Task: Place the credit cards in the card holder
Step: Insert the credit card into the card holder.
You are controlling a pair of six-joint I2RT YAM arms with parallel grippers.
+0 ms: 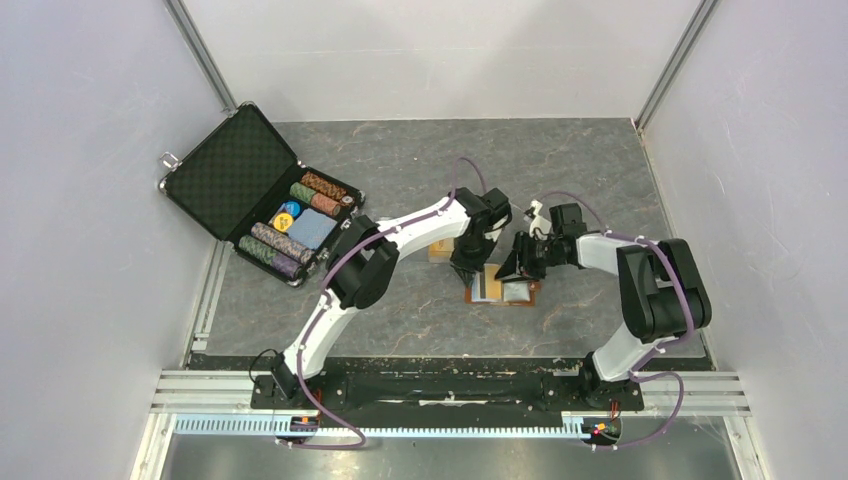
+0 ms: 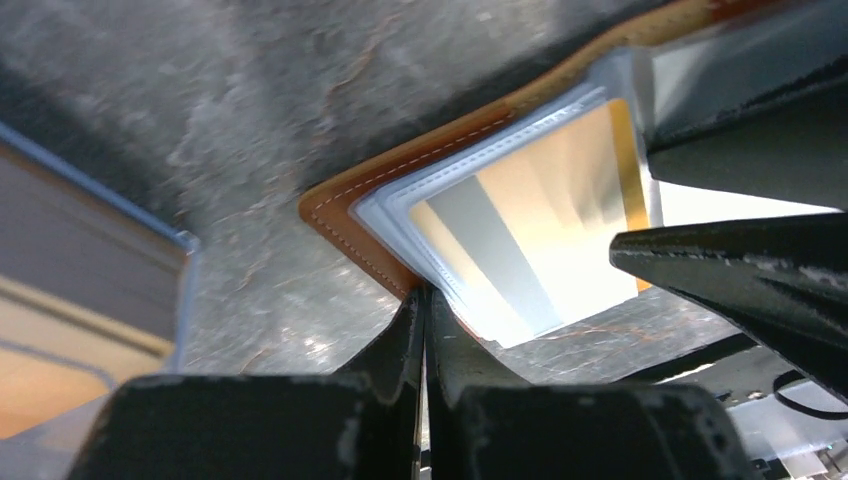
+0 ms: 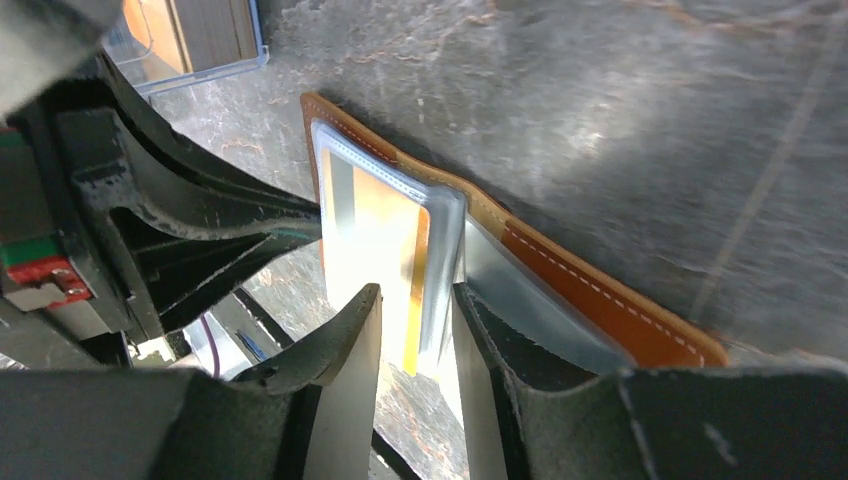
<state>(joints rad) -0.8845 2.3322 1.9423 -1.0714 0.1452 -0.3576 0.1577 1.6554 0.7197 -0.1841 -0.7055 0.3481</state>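
The card holder [image 1: 505, 291] lies open on the table, tan-brown leather [image 2: 340, 215] [image 3: 590, 290] with clear sleeves inside. An orange credit card [image 2: 540, 215] [image 3: 375, 235] sits in the top sleeve, washed out by glare. My left gripper [image 2: 425, 297] [image 1: 468, 270] is shut, its tips at the holder's left edge with nothing between them. My right gripper [image 3: 415, 300] [image 1: 512, 266] stands open at the holder's other side, and the card's orange edge and the sleeve's edge show in the gap between its fingers. More orange and dark cards stand in a clear box [image 3: 195, 35] [image 2: 80, 300] beside the holder.
An open black foam-lined case [image 1: 262, 190] with rows of poker chips and a striped block sits at the back left. The two grippers stand close together over the holder, the right gripper's fingers [image 2: 740, 270] crossing the left wrist view. Metal rails run along the table's near edge [image 1: 450, 385].
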